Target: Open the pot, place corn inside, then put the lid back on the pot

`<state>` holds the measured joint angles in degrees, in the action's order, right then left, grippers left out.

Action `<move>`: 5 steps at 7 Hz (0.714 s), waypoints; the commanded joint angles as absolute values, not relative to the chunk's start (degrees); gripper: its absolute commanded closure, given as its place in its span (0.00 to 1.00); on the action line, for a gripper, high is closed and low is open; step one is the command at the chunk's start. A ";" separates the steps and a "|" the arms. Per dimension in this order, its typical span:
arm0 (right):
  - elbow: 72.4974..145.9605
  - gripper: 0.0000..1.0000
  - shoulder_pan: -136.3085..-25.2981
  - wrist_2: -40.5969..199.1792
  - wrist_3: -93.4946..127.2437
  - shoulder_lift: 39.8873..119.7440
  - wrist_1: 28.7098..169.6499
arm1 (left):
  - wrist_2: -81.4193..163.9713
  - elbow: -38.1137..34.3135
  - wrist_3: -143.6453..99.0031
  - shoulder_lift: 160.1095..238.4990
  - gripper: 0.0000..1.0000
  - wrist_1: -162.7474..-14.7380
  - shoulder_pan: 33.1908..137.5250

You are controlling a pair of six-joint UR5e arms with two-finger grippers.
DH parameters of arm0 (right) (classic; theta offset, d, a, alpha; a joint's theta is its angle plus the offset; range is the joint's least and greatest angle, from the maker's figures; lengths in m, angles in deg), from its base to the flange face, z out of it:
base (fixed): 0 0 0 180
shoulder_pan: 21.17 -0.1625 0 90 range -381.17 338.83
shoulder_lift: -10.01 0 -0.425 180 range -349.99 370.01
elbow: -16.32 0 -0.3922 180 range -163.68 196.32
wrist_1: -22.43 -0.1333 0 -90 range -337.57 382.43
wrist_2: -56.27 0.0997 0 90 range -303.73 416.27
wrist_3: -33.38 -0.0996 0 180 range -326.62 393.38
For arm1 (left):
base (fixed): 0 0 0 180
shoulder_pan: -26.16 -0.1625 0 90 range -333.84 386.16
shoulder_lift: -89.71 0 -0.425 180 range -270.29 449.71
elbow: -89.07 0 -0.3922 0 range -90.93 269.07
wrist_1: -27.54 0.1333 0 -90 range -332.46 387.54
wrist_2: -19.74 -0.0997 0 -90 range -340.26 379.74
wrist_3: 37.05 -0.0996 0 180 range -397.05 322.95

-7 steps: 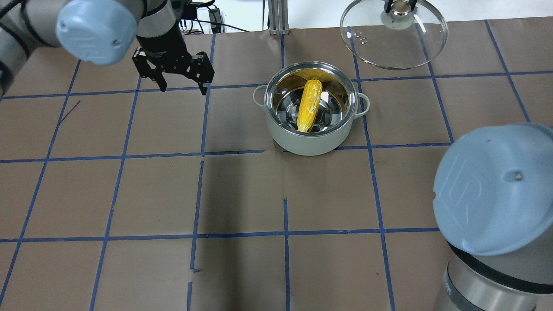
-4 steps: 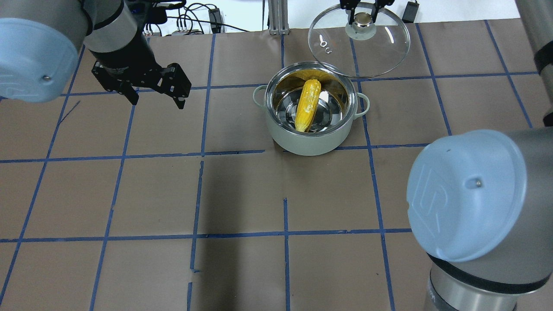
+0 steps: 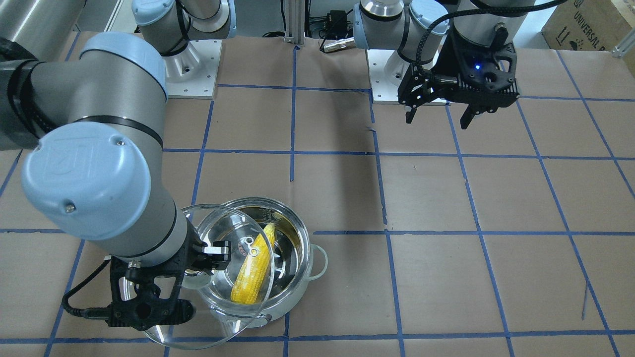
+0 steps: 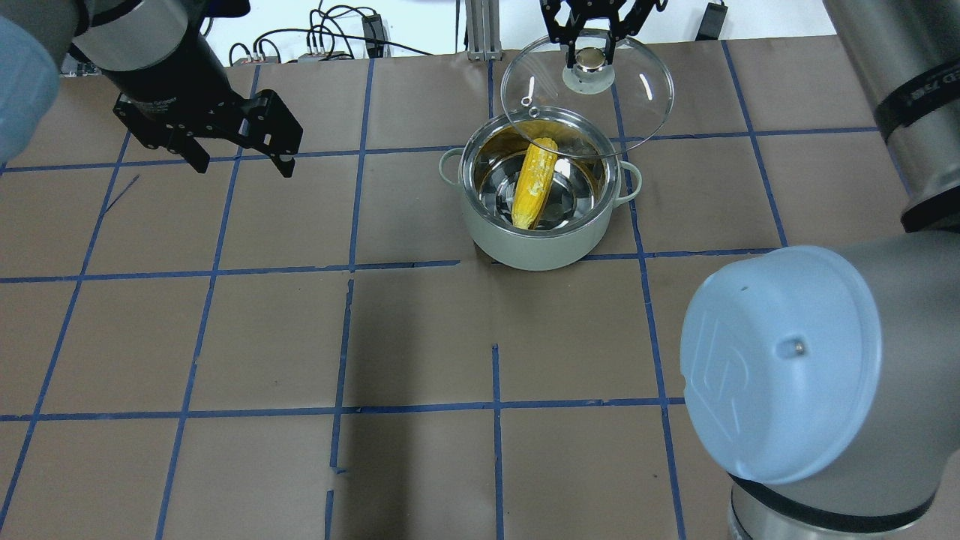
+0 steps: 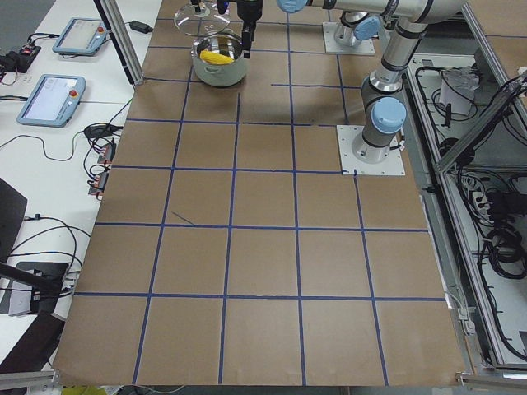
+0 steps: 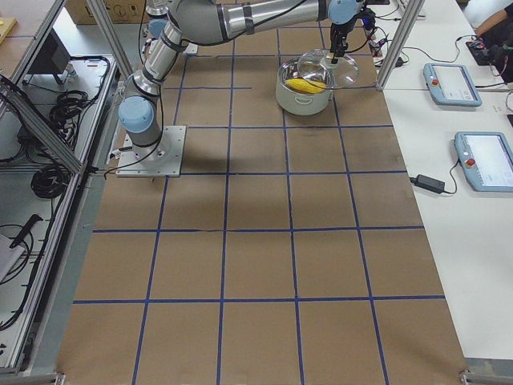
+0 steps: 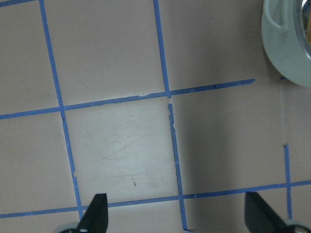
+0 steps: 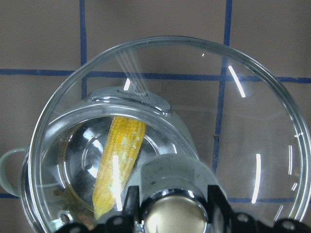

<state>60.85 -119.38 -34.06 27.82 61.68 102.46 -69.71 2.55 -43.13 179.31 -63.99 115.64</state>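
A: Start with the corn (image 4: pixel 534 184).
B: Lies inside the pot (image 4: pixel 536 251), yellow against the shiny steel lining. Runs from about 12 o'clock to 6 o'clock in the overhead view, far end close to the far wall, near end down toward the bottom.
A: Now place the pot.
B: Stands upright on the table (image 4: pixel 420 337), uncovered, pale green outside, with loop handles (image 4: pixel 448 166) at 9 and 3 o'clock. Sits among blue tape lines (image 4: pixel 495 409), one of them passing just beside the 3 o'clock handle.
A: Find the lid (image 4: pixel 607 112).
B: Hangs in the air toward 1 o'clock from the pot's centre, clear glass, near edge overlapping the pot's far rim in the overhead view. Hangs above that rim, apart from it. Shows the corn and part of the pot's mouth through the glass in the right wrist view.
A: Name what carries it.
B: Gripped by the right hand (image 4: pixel 590 52), clamped from above on the metallic knob (image 4: pixel 590 64) at the lid's middle.
A: Describe the left hand (image 4: pixel 244 166).
B: Hovers well apart from the pot, at about 9 o'clock from it, spread wide and holding nothing, above the table. Catches only a piece of the pot's pale wall toward 1 o'clock in the left wrist view.
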 commanded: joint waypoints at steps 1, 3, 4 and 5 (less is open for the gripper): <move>64.29 0.96 -120.14 -34.08 27.84 63.08 102.85 | -68.94 1.71 -43.38 179.10 0.00 -63.61 114.93; 72.52 0.96 -120.14 -34.17 27.84 67.29 108.88 | -69.20 1.88 -43.21 179.01 0.00 -63.87 115.19; 77.36 0.96 -120.14 -34.17 27.66 69.57 112.83 | -69.55 2.58 -43.20 179.35 0.00 -64.30 115.37; 80.97 0.95 -120.22 -34.17 26.79 71.16 117.40 | -69.64 2.41 -43.20 179.45 0.00 -64.31 115.46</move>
